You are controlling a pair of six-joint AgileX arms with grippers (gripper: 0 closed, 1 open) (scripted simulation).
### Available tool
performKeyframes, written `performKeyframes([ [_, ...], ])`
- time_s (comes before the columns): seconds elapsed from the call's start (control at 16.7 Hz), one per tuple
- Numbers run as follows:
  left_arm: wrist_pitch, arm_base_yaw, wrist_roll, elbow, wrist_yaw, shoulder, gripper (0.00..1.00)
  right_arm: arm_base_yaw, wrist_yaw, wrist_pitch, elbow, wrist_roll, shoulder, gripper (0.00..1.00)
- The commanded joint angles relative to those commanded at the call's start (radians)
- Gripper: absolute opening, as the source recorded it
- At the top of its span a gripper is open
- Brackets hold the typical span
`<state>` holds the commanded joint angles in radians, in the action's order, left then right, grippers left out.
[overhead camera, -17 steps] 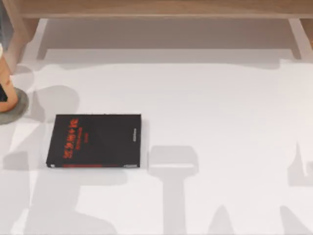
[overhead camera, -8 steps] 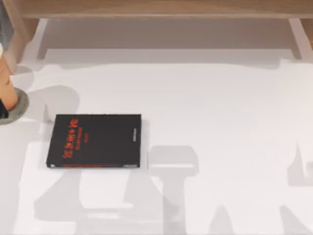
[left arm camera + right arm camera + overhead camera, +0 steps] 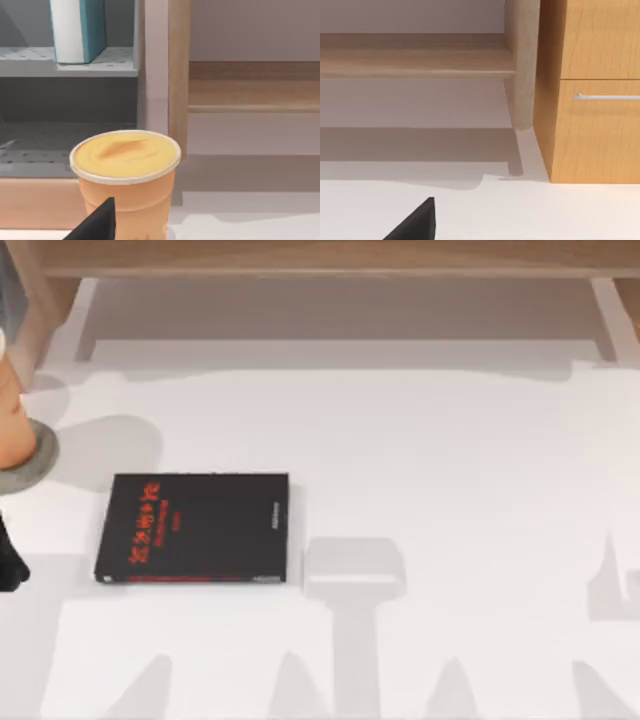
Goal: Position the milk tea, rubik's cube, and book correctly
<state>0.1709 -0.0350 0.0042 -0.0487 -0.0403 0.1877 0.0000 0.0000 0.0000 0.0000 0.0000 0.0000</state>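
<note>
At the counter's point(image 3: 420, 460) left edge the left hand point(image 3: 8, 562) has drawn back from the milk tea point(image 3: 12, 430), now standing free on its grey coaster point(image 3: 38, 462) beside the black book point(image 3: 195, 527); its grip I cannot tell.

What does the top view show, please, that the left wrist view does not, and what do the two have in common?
The top view alone has the black book with red lettering lying flat on the white table, and the grey coaster under the milk tea at the table's left edge. The left wrist view alone gives the drink's pale top and a light-blue book standing upright on a grey shelf behind it. Both show the milk tea and the wooden frame at the back of the table.
</note>
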Motion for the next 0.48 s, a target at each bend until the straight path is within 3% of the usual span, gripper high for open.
performKeyframes([
  [0.24,-0.152,0.031,-0.004,0.043,0.036,-0.167,1.00,0.000,0.000,0.000,0.000,0.000,0.000,1.00],
  [0.48,-0.171,0.035,-0.004,0.049,0.040,-0.188,1.00,0.000,0.000,0.000,0.000,0.000,0.000,1.00],
])
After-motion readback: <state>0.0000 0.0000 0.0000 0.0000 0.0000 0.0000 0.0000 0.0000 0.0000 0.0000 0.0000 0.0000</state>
